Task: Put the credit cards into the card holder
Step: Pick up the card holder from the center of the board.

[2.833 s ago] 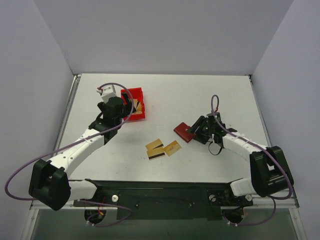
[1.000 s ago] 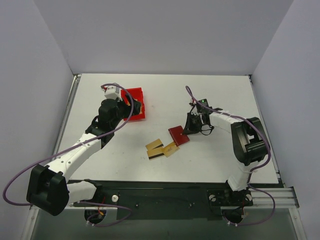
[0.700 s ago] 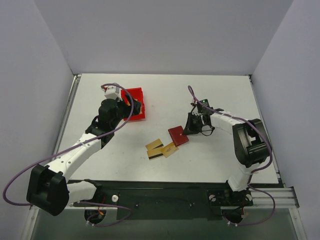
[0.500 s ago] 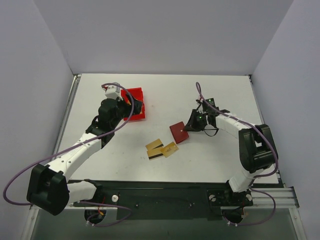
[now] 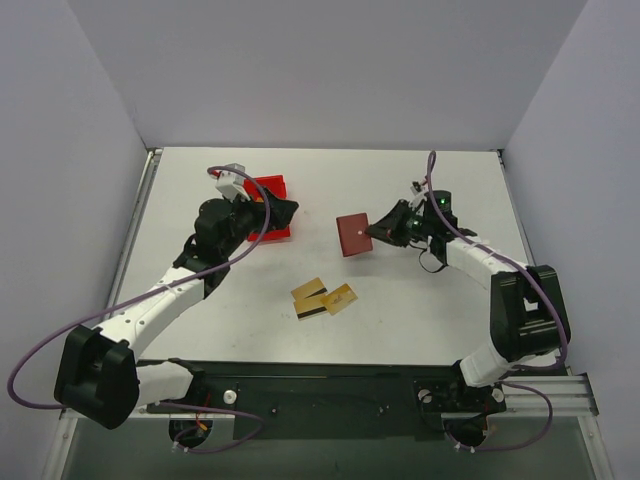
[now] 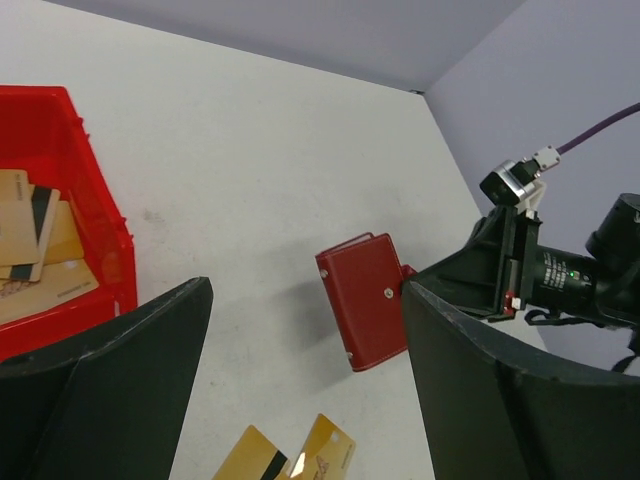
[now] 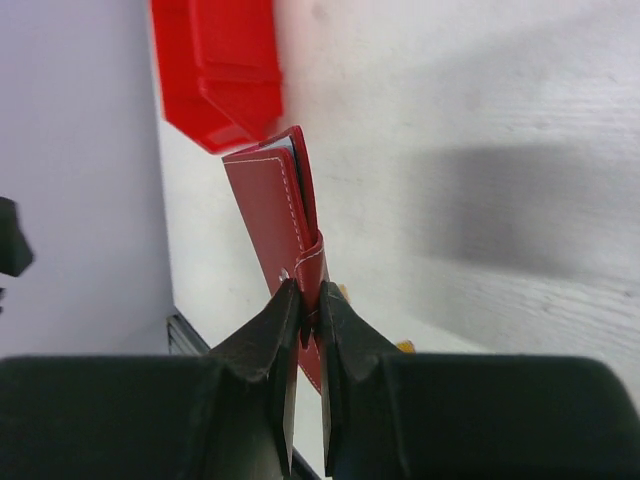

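Right wrist: right hand (image 7: 303, 305) pinches card holder (image 7: 265, 195) by its tab edge, aloft right of red bin (image 7: 225, 60). It looks light and floppy and will likely swing. Left hand (image 6: 305, 300) spread wide.

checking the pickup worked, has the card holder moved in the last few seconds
Yes. In the top view the card holder has gone away from the loose credit cards, toward the far edge of the table, pinched in the right gripper jaws.

Bright, even light casts soft shadows; close foreground blurs.
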